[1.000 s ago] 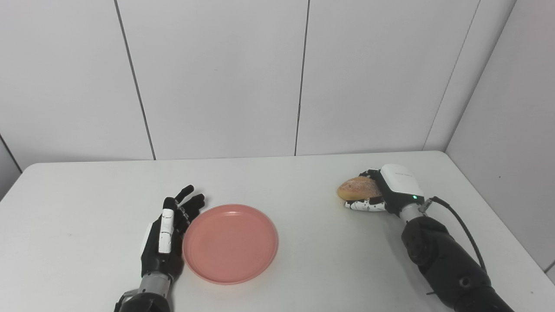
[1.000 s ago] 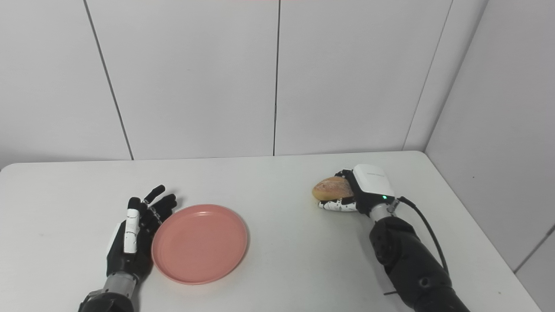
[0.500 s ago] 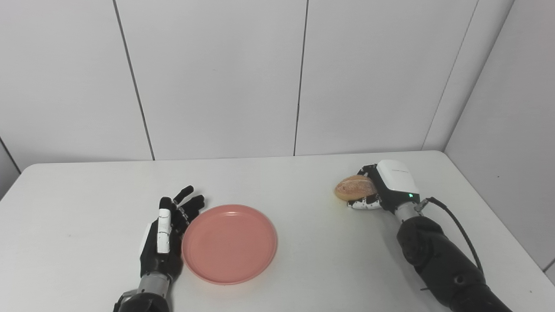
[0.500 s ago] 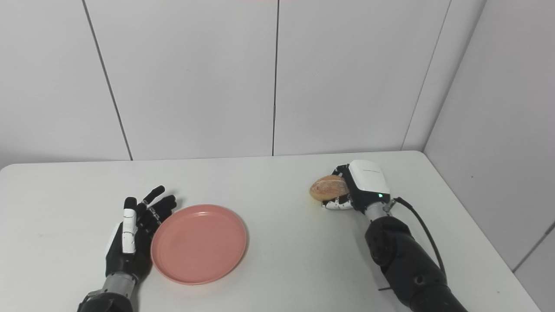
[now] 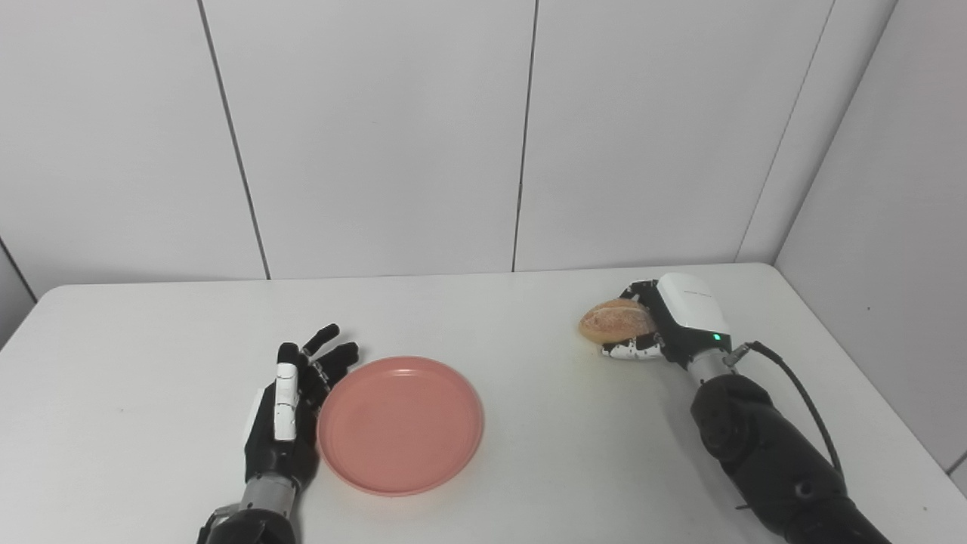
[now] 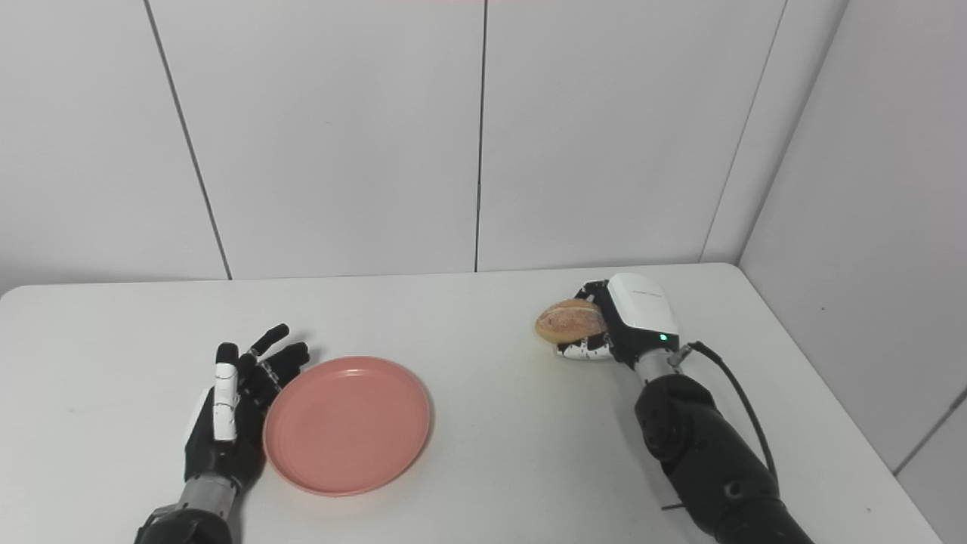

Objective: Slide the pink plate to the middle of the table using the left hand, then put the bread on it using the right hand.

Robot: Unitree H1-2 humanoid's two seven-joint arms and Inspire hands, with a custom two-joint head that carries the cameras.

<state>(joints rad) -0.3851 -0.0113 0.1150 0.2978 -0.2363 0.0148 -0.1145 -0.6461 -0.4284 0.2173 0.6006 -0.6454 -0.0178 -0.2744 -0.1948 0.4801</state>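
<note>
Because the bread (image 5: 616,320) is a light, soft roll that would dent under pressure, a gentle wrap around its middle suits it, and the right hand (image 5: 665,325) has its fingers closed around it that way, well right of the plate (image 5: 400,425). Compared with a second ago, hand and bread sit slightly higher and closer to the plate. Fingers spread and empty, the left hand (image 5: 283,423) rests against the plate's left rim, unmoved.

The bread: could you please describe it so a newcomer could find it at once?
On the white table, look toward the far right corner, where the right hand is closed around a rounded golden-brown bread roll. It is the only food here; the flat round pink plate lies bare.
</note>
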